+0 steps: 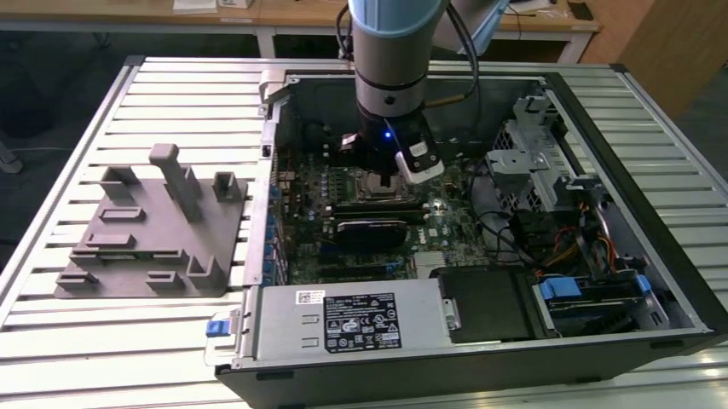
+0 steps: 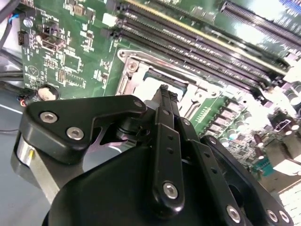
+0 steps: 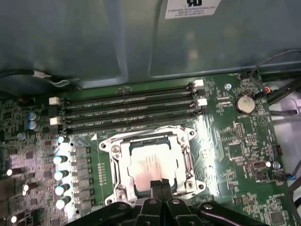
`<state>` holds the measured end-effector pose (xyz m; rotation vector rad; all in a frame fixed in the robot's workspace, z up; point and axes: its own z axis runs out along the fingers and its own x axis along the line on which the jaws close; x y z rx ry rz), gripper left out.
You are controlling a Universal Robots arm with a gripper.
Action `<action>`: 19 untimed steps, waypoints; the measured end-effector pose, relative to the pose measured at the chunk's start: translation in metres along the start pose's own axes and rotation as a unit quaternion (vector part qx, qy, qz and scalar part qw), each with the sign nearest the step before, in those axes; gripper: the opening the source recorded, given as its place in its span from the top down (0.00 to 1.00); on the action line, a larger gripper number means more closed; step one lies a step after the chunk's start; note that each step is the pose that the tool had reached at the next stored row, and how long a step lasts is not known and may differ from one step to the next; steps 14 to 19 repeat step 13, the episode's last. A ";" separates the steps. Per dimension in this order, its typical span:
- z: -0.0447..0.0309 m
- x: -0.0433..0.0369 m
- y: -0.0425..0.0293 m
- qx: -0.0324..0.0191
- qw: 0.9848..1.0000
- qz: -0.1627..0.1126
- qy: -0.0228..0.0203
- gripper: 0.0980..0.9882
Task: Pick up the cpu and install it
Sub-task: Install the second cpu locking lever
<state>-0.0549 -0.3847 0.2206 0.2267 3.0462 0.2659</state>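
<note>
The cpu (image 3: 151, 162), a small square chip with a pale silver-grey top, lies flat inside the metal socket frame (image 3: 115, 155) on the green motherboard. My gripper (image 3: 159, 185) hangs just over the chip's edge nearest the camera, its black fingertips pressed together with nothing between them. In the second wrist view the gripper (image 2: 164, 92) points down at the socket frame (image 2: 134, 66), which it partly hides. The exterior view has the arm reaching straight down into the open computer case, with the gripper (image 1: 381, 175) low over the board.
Several memory slots (image 3: 127, 106) run beside the socket, and a coin battery (image 3: 243, 102) sits further off. A grey plastic fixture (image 1: 148, 226) stands outside the case at the exterior view's left. A silver box with a black label (image 1: 347, 319), a drive cage (image 1: 534, 145) and cables (image 1: 557, 239) crowd the case.
</note>
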 end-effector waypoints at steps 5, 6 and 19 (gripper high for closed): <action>0.0029 -0.0016 0.0098 0.015 1.000 0.000 0.005 0.99; 0.0032 -0.0019 0.0104 0.017 1.000 0.000 0.006 0.99; 0.0033 -0.0022 0.0105 0.018 1.000 0.000 0.007 0.99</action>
